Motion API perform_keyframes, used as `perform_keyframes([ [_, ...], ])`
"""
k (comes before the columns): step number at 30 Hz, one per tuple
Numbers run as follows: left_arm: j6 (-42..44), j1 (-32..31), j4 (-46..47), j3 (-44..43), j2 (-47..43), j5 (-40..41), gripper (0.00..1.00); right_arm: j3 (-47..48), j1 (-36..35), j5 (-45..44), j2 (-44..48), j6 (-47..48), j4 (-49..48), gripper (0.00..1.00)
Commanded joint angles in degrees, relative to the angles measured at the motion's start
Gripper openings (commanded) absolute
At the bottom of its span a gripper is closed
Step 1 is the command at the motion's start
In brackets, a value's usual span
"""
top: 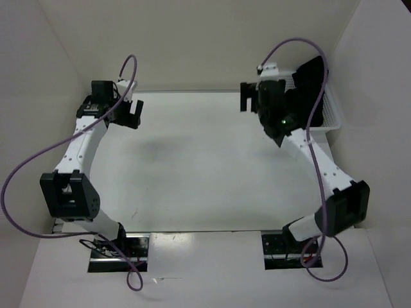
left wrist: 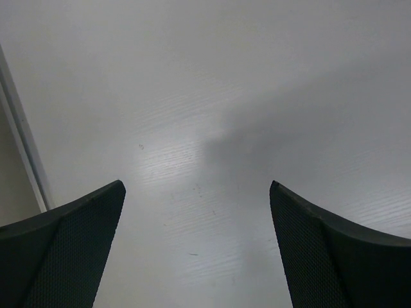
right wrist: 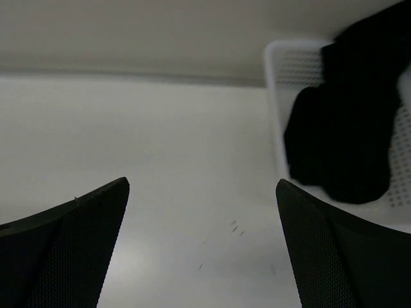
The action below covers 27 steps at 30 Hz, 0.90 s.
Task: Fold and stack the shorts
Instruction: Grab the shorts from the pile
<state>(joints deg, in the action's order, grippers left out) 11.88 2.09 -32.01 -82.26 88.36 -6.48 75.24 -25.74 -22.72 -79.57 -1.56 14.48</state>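
Arms, qty 2, white w/ black joints, bases at near edge of bench (top: 192,160). Left fingers (top: 137,114): 1 pair, spread wide apart, nothing btwn them, hanging over the far-left part of the bench; wrist view shows both mesh-textured pads (left wrist: 77,244) w/ only bare white top in the gap. Right fingers (top: 246,96): 1 pair, also wide apart and holding nothing, up at far right-centre, just beside the basket; pads (right wrist: 334,250) frame bench and basket corner. Basket (top: 334,115): qty 1, white plastic mesh, far-right corner of bench against the side wall, rim (right wrist: 275,96) clear in the right wrist view. Contents: the shorts (top: 308,77), black soft fabric, heaped inside w/ part rising above the rim; in the wrist view the heap (right wrist: 340,128) reads as one dark mass, no. of pieces can't be told. Cables: qty 2, purple, one looping off each arm, left (top: 38,154) and right (top: 314,109); the right one crosses in front of basket and fabric in the top view, and the right arm's wrist hides the basket's near-left side. Walls: plain, pale, on 3 sides.
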Motion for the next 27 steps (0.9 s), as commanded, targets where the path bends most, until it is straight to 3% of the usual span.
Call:
perform_keyframes([
  [1,-0.19,-0.15,-7.62,-9.74,7.69,-3.54,1.00,9.81,5.51,-5.91,-8.83,7.01,-5.33,1.00],
  [3,-0.19,-0.15,-9.12,-12.74,12.79,-2.40,1.00,13.94,11.73,-2.55,-14.71,4.05,-4.39,1.00],
  [4,-0.19,-0.15,-9.12,-14.40,13.85,-2.40,1.00,19.97,15.07,0.98,-17.26,-4.07,-1.94,1.00],
  [6,0.51,-0.68,-9.12,-14.42,15.09,-4.67,1.00,27.19,23.60,7.22,-25.05,-11.41,5.36,0.97],
  [8,-0.36,-0.68,-6.24,-13.64,15.09,-4.68,1.00,30.30,27.21,5.51,-29.66,-15.57,8.97,0.94],
  [13,-2.65,-1.21,-4.47,-12.31,16.14,-6.52,1.00,38.83,31.88,3.99,-42.76,-23.37,14.34,0.87],
  [17,-2.65,-1.21,-4.47,-12.31,16.15,-7.05,1.00,39.98,33.21,4.00,-47.60,-24.80,13.56,0.87],
  [27,-2.12,-1.21,-4.47,-12.93,17.29,-6.97,1.00,53.85,33.73,5.14,-61.31,-26.12,19.18,0.88],
])
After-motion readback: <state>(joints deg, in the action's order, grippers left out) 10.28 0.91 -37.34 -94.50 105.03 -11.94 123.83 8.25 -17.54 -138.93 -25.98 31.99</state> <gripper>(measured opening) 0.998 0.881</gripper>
